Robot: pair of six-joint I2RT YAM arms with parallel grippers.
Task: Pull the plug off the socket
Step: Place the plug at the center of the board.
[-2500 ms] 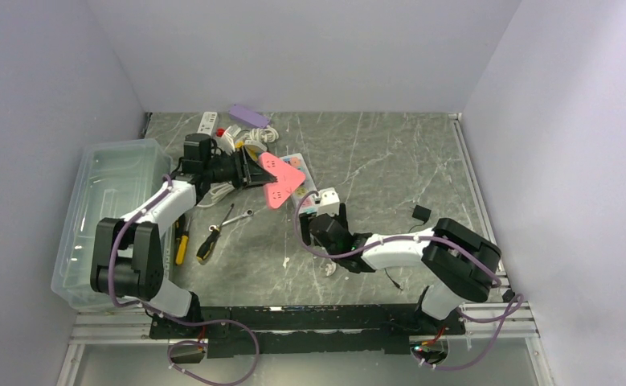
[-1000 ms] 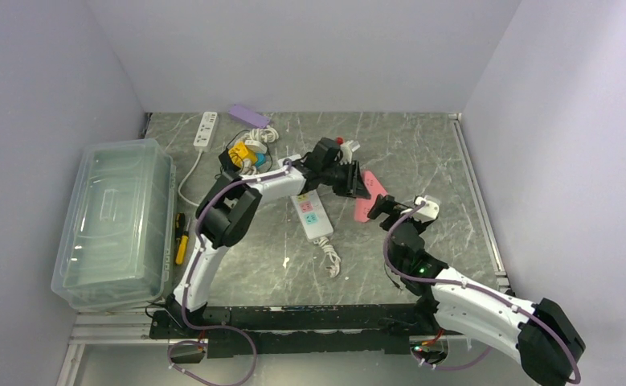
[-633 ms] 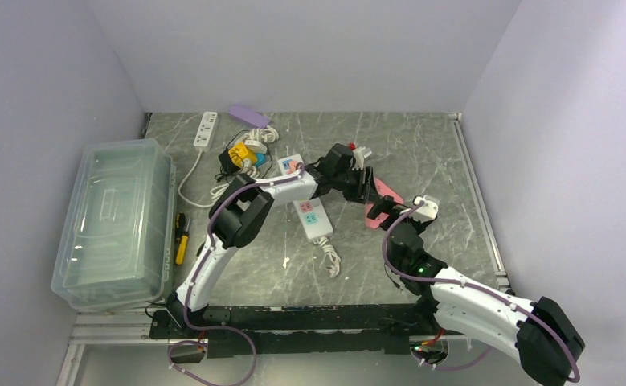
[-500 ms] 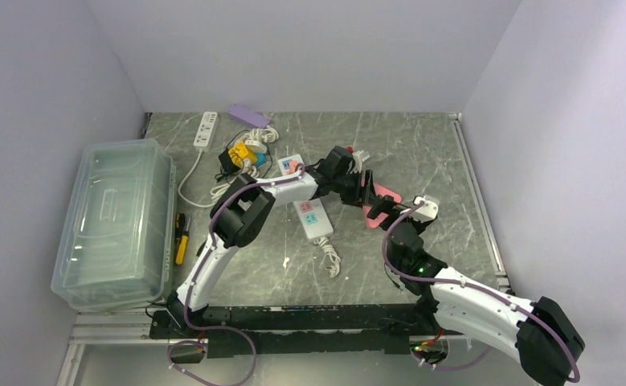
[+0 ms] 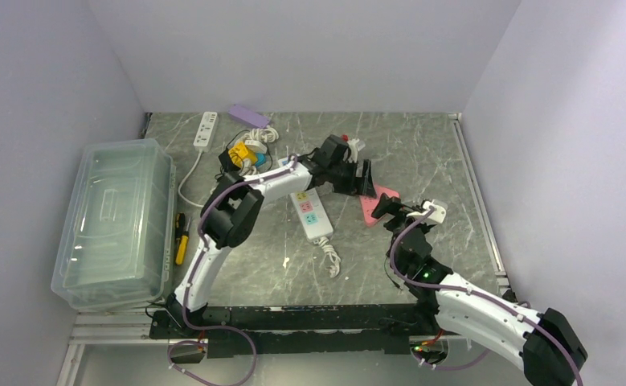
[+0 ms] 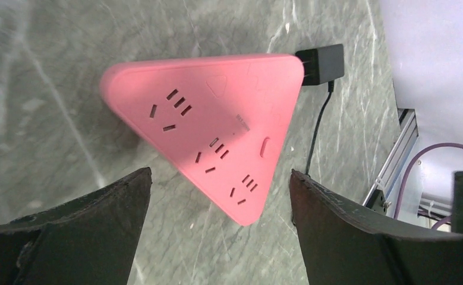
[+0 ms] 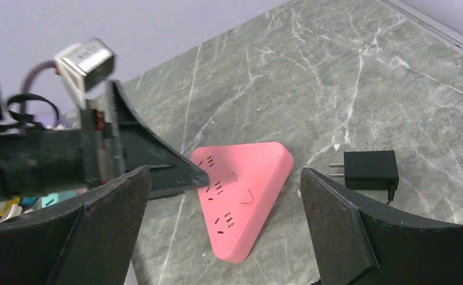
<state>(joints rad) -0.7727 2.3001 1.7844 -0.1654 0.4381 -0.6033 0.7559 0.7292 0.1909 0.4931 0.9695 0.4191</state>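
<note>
The pink triangular socket (image 5: 372,211) lies flat on the marble table (image 5: 422,153), and nothing is plugged into it (image 6: 217,124) (image 7: 246,190). The black plug (image 7: 370,169) lies on the table just beside one corner, its prongs bare and pointing at the socket (image 6: 321,59). My left gripper (image 5: 365,180) (image 6: 220,173) hovers open over the socket, touching nothing. One of its dark fingers (image 7: 157,160) shows in the right wrist view. My right gripper (image 5: 391,211) (image 7: 226,171) stands wide open on the socket's other side, empty. In the top view the plug is hidden.
A white power strip (image 5: 310,214) with coloured stickers lies left of the socket, its coiled cord (image 5: 330,261) nearer me. Another white strip (image 5: 206,127), a purple block (image 5: 249,115) and yellow-blue items (image 5: 245,153) sit at the back left. A clear lidded bin (image 5: 116,221) and screwdrivers (image 5: 181,237) are far left.
My left gripper has opened and let go of the pink socket, which now rests flat on the table. The right gripper has moved well to the right and risen, still open.
</note>
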